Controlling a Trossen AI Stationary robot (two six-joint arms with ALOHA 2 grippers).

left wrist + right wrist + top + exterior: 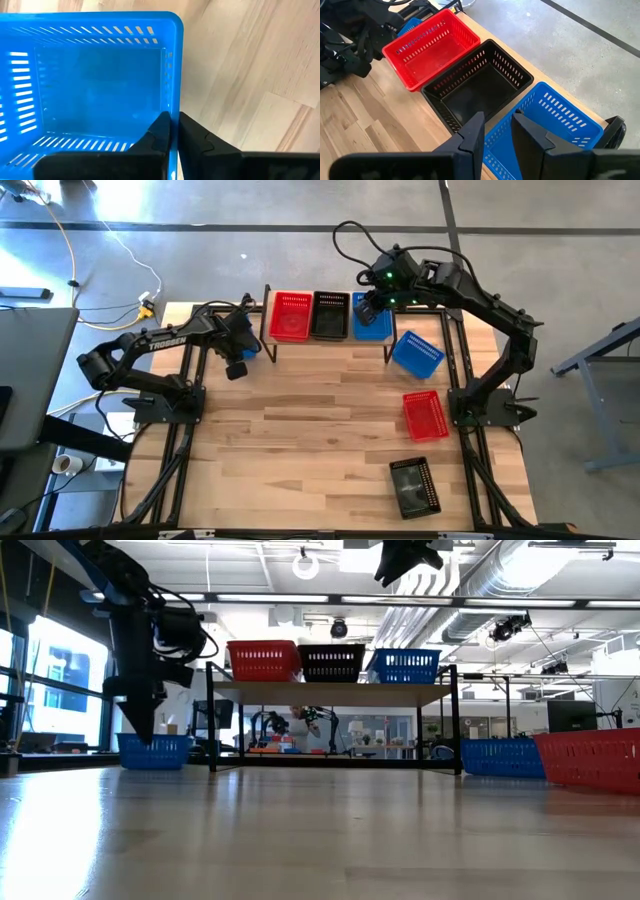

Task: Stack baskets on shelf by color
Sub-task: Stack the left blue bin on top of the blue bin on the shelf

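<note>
The shelf [330, 342] stands at the table's far edge with a red basket [291, 315], a black basket [329, 314] and a blue basket [374, 323] side by side on its top. Left of the shelf, another blue basket [155, 750] sits on the table, and my left gripper [175, 137] comes down on it, shut on one wall. My right gripper [497, 132] is open and hovers clear above the shelf, over the seam between the black basket [480, 85] and the blue basket [555, 125]. My left gripper pinches one side wall [173, 107] of the blue basket at its rim, one finger [159, 132] inside the basket and the other [195, 137] outside. The fingers come from above, pointing down. The basket stands upright with its bottom on the table.
On the table's right half lie a loose blue basket [417, 352], a red basket [425, 415] and, toward the near edge, a black basket [414, 487]. The middle of the tabletop [300, 440] is bare wood. Cables trail on the floor beyond the far edge.
</note>
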